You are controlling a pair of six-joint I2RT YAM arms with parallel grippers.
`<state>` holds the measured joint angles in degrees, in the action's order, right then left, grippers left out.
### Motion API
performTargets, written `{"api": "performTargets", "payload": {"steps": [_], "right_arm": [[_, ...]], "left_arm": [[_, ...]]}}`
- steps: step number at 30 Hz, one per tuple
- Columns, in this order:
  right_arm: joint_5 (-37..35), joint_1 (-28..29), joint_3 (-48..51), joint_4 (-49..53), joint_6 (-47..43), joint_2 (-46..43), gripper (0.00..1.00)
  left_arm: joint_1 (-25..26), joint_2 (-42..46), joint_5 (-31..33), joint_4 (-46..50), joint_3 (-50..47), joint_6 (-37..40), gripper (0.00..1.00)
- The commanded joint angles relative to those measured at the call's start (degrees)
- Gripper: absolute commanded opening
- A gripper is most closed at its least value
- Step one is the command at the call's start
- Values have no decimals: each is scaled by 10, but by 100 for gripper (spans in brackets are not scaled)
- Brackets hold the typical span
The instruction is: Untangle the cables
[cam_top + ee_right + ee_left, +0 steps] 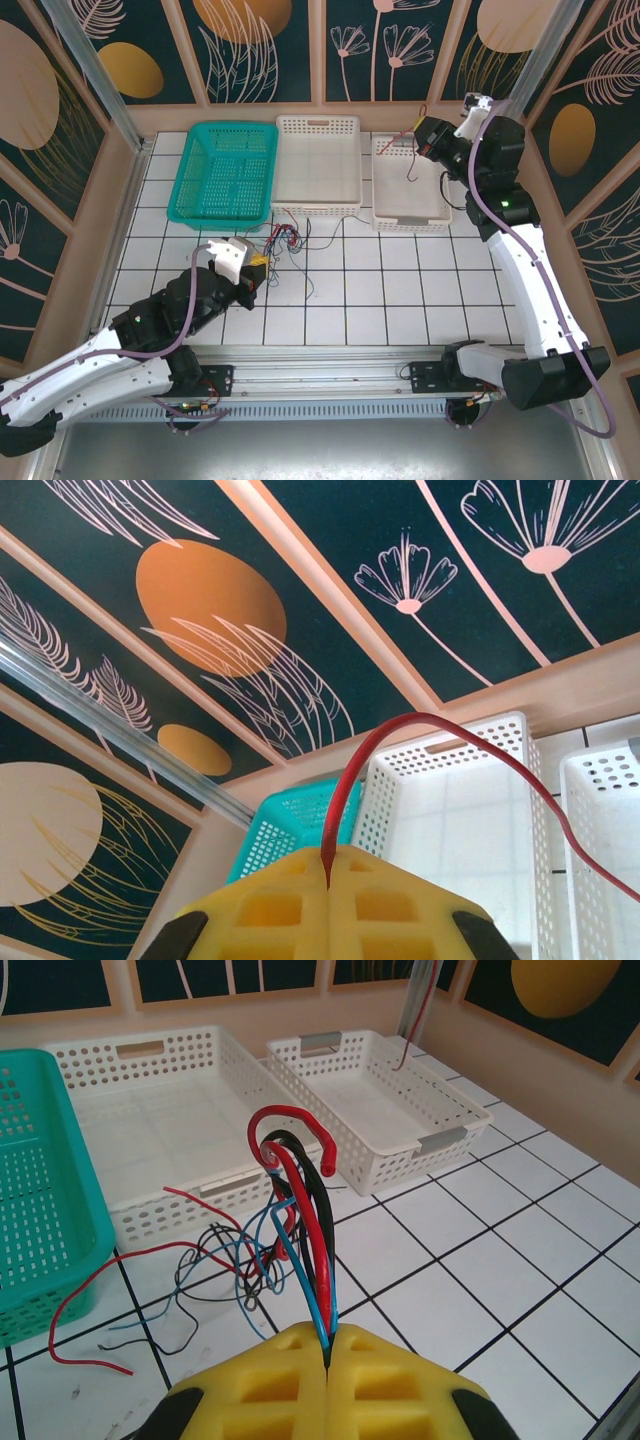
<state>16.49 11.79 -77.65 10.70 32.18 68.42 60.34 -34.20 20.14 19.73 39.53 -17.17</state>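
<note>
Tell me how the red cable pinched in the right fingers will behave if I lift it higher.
Probably floppy: the red cable arcs out of the right fingers, then droops away under its own weight. Likely very light, being so thin. It might slide through the grip, since it is pinched at one narrow spot only.

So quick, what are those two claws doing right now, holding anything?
Left gripper: closed, holding red, black and blue cables.
Right gripper: closed, holding one red cable.
</note>
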Motion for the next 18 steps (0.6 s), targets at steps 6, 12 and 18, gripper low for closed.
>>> {"api": "performTargets", "payload": {"steps": [6,12,18], "right_arm": [[-5,5,-12,-22,-10,4,0],[-7,-1,0,-26,-18,14,0],[7,-25,36,-55,-7,38,0]], "left_arm": [[1,2,7,-10,-4,3,0],[1,2,6,-10,-4,4,0],[0,1,7,-9,-5,3,0]]}}
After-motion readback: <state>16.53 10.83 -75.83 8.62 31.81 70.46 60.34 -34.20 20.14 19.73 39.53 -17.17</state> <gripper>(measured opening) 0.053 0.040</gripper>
